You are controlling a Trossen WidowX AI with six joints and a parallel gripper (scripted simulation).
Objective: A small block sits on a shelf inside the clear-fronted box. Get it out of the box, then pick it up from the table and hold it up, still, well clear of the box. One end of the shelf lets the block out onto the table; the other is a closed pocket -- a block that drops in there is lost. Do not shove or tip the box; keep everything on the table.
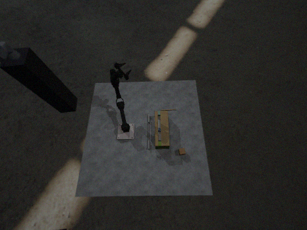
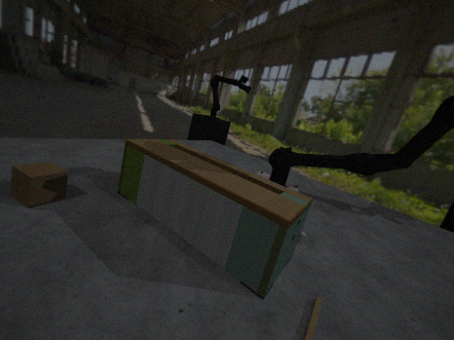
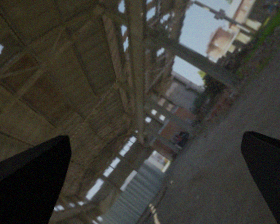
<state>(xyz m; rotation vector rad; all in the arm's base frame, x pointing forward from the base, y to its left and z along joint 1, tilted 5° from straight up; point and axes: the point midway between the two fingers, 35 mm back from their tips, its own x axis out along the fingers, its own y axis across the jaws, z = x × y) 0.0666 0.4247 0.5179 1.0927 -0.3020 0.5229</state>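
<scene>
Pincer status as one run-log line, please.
pincer: open, empty | arm: raised, away from box | block: not in pincer

Long wooden-topped box (image 2: 209, 175), slotted along its top, with green and teal end panels, upright on grey table (image 2: 161, 312). Wooden cube (image 2: 39, 184) apart, near green end; thin wooden stick (image 2: 313, 319) near teal end.

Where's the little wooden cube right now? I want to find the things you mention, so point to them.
The cube (image 1: 182, 151) (image 2: 38, 185) sits on the table outside the long box (image 1: 165, 128) (image 2: 209, 182), near its bright green end; the outside view shows it at far left.
</scene>
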